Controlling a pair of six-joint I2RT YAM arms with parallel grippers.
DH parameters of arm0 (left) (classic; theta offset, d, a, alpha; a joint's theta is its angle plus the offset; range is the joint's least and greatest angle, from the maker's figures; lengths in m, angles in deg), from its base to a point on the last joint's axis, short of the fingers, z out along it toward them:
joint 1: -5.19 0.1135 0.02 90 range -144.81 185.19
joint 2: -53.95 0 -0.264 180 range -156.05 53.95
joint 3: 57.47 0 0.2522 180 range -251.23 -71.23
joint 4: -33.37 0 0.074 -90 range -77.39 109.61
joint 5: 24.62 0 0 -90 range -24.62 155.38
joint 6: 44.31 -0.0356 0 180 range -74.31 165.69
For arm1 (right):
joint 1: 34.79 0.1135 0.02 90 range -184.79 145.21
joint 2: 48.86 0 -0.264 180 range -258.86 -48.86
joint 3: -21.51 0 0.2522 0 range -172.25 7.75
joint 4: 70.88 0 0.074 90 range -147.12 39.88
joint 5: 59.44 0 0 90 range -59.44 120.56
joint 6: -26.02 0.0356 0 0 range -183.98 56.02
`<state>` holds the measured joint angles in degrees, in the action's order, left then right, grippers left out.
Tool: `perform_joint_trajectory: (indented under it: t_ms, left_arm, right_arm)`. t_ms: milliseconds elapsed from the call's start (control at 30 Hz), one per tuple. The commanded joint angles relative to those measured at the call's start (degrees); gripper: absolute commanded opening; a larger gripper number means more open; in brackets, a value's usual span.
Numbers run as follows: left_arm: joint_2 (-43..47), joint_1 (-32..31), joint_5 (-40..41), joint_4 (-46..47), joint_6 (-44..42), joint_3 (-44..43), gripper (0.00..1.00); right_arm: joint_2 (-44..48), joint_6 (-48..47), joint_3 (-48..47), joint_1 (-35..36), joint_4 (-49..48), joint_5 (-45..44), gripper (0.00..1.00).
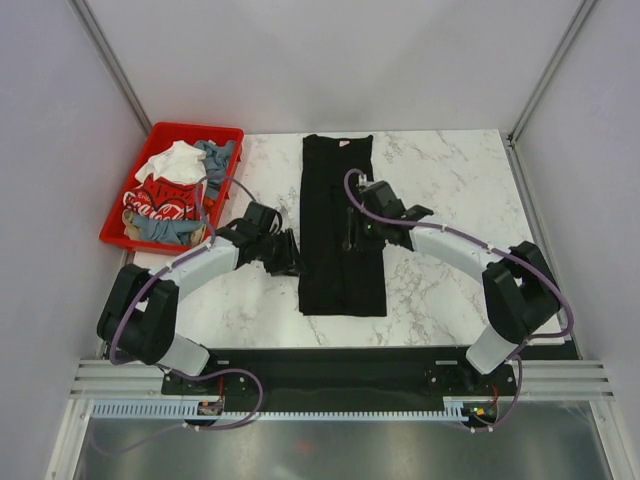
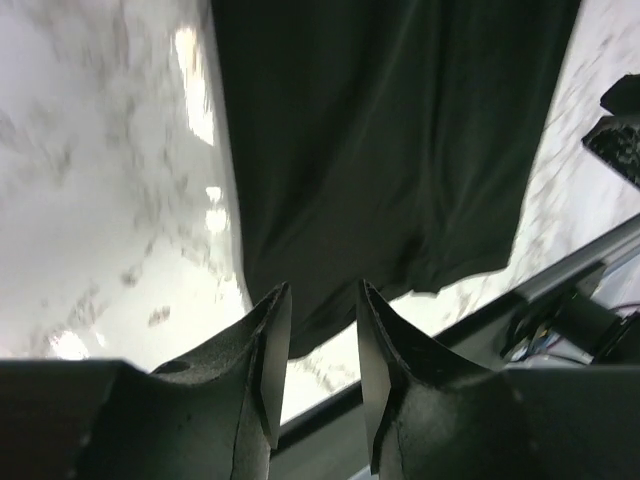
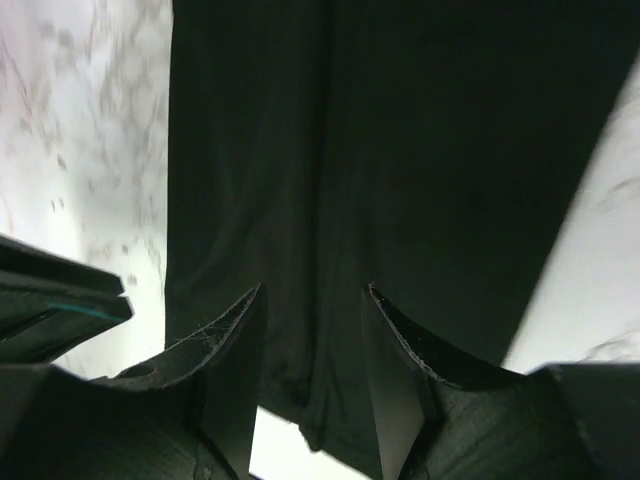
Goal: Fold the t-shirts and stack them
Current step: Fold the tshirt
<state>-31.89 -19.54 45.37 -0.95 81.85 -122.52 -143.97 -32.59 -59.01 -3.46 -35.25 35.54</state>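
Top external view: the black t-shirt (image 1: 340,285) is lying flat on the marble surface (image 1: 460,180), folded into a long narrow strip that runs away from the arm bases. The collar is at the far end, with a tiny pale label on it.

The left tool (image 1: 288,255) sits right at the strip's left edge, toward the near end. The right tool (image 1: 352,232) is over the cloth, near its right edge and about the same way along.

On the left wrist cam the fingers are parted about halfway with nothing between them, just the shirt's near hem and some marble past the tips. The right wrist cam is much the same: fingers apart, nothing pinched, black cloth filling the gap behind them. I can't tell whether either tool's tips are actually touching the fabric.

Over in the far left corner, the red bin (image 1: 200,127) holds a white tee (image 1: 172,160), a red Coca-Cola tee (image 1: 160,203) and a grey-blue tee (image 1: 215,155), all crumpled together.
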Motion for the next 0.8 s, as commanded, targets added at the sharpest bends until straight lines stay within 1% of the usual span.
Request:
perform_joint_trajectory:
  t_ms: [0, 67, 167, 233, 433, 533, 667, 767]
  left_arm:
    - [4.8, -2.0, -0.5, 2.2, 3.7, 5.4, 0.40]
    - [5.5, -2.2, -1.2, 2.7, 5.1, 7.7, 0.40]
    - [6.6, -2.9, -1.2, 2.7, 5.1, 12.1, 0.40]
    - [6.8, -3.6, -1.2, 2.7, 5.1, 12.8, 0.40]
    - [5.3, -5.4, -1.2, 2.7, 5.1, 13.9, 0.40]
    - [4.5, -6.0, -1.2, 2.7, 5.1, 13.9, 0.40]
    - [4.2, -6.4, -1.2, 2.7, 5.1, 14.0, 0.40]
    - [4.1, -6.4, -1.2, 2.7, 5.1, 14.1, 0.40]
  right_arm:
    - [2.6, 2.9, 3.7, 5.2, 0.2, -3.4, 0.51]
    - [3.0, 3.8, 4.5, 8.6, 0.1, -6.4, 0.52]
    - [2.7, 4.8, 5.9, 11.6, -0.2, -8.1, 0.52]
    - [2.4, 5.8, 6.9, 13.7, -0.4, -8.8, 0.52]
    - [0.5, 8.5, 8.6, 17.6, -0.6, -10.7, 0.48]
    - [-0.5, 9.2, 8.9, 18.8, -0.6, -11.5, 0.48]
    - [-1.1, 9.9, 9.4, 19.6, -0.6, -11.7, 0.44]
    - [-1.0, 10.4, 9.9, 19.8, -0.1, -12.2, 0.43]
